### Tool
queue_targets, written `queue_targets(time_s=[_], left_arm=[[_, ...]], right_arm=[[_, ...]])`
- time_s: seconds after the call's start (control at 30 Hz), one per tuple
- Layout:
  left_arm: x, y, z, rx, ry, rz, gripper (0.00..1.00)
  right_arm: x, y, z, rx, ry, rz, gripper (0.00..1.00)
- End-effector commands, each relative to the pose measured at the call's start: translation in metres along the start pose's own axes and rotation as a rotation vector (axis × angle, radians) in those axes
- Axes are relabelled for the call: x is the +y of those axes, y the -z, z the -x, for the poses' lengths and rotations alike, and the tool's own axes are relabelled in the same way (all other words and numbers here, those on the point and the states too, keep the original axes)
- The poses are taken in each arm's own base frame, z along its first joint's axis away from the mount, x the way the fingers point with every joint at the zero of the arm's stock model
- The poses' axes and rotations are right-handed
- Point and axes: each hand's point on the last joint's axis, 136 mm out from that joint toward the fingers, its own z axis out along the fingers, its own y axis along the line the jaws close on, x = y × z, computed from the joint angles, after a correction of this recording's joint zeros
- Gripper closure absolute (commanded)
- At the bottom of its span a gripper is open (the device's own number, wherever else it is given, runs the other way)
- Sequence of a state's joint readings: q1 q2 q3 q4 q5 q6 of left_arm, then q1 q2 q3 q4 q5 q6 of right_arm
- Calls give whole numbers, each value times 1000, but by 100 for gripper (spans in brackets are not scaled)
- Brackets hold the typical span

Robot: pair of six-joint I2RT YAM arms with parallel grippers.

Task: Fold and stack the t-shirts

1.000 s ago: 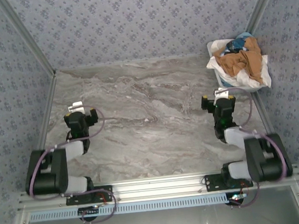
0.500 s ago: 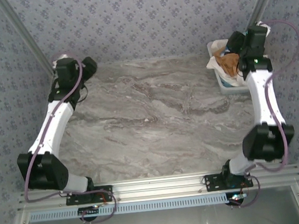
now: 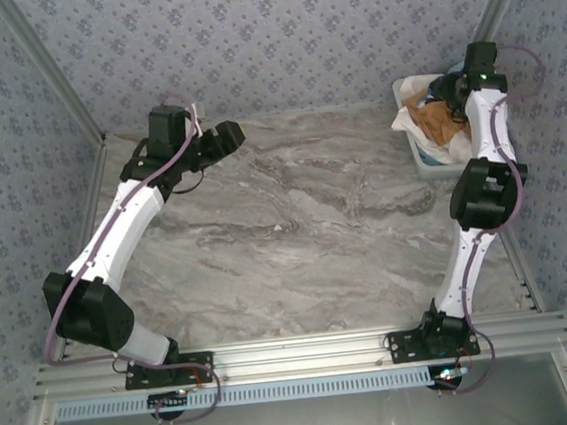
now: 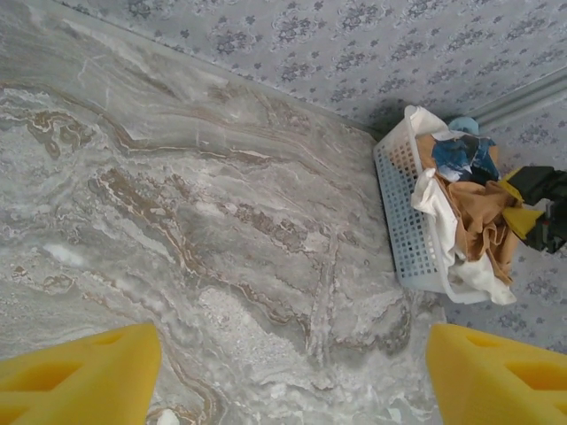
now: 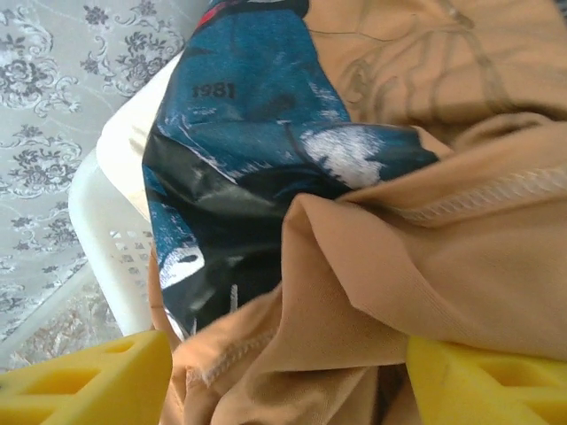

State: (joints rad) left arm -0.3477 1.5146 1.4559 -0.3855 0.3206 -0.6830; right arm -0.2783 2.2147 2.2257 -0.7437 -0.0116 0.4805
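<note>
The t-shirts lie crumpled in a white plastic basket [image 3: 427, 156] at the back right of the table. A tan-orange shirt [image 5: 425, 257] is on top, with a dark blue printed one [image 5: 239, 133] and a white one [image 4: 436, 202] beside it. My right gripper [image 5: 288, 385] hangs down into the pile, open, with a fold of the tan-orange shirt between its yellow fingers [image 5: 89, 381]. From above, that gripper [image 3: 450, 89] is over the basket's far side. My left gripper [image 4: 292, 381] is open and holds nothing. It hovers over bare marble at the back left [image 3: 228, 135].
The marble tabletop [image 3: 295, 231] stretches between the arms. Patterned walls close in the back and sides, with metal corner posts [image 3: 489, 2]. The basket [image 4: 403, 230] sits tight in the back right corner against the wall.
Both arms rose from folded poses near the front. The right arm reached into the basket. The left arm stretched to the back left and swung toward the centre. Both jaws narrowed a little.
</note>
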Motion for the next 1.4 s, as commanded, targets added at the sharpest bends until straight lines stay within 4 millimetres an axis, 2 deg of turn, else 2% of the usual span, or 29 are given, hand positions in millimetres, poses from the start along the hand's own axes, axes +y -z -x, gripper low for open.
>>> queue_targets(time_s=[0.0,0.1,0.17,0.23,0.3,0.4,0.5,0.57,0.67,0.73,0.77,0.8,0.87,0.93,1.0,1.1,1.23,1.37], left_arm=[[-9,10,-4,9,-3,-28,24],[-8,12,-5,14,-12,-22,27],[-7,15,-5,14,-19,-9,29],[-7,17,-4,15,-26,1,31],[-6,19,-4,15,-33,10,33],[1,18,-5,20,-30,38,35],[12,15,-7,28,-12,79,37],[18,12,-10,35,-3,98,38],[25,7,-13,45,6,120,39],[28,6,-15,51,14,129,39],[28,5,-16,54,17,129,39],[28,4,-17,60,20,125,39],[28,4,-20,71,31,115,39],[24,5,-23,80,39,95,38],[18,7,-24,82,32,69,37],[10,16,-22,70,10,48,34],[-1,30,-18,50,-6,17,31],[-6,39,-20,40,-3,0,30]], right_arm=[[-1,-9,-8,47,-37,5,40],[2,-11,-3,25,-50,17,59],[7,-2,3,-3,-49,18,84],[18,18,15,-74,-20,28,98],[35,46,27,-166,13,53,100],[72,106,48,-311,58,144,100],[118,173,58,-437,136,275,100],[152,227,62,-531,180,394,100],[191,303,61,-648,208,577,100],[206,340,59,-697,214,665,100],[207,350,59,-701,202,671,100],[204,350,58,-681,181,660,100],[191,332,50,-622,178,587,100],[171,300,46,-551,150,510,86],[147,264,44,-472,106,436,65],[111,209,39,-358,44,324,42],[69,141,29,-223,-69,214,28],[47,90,24,-128,-182,170,14]])
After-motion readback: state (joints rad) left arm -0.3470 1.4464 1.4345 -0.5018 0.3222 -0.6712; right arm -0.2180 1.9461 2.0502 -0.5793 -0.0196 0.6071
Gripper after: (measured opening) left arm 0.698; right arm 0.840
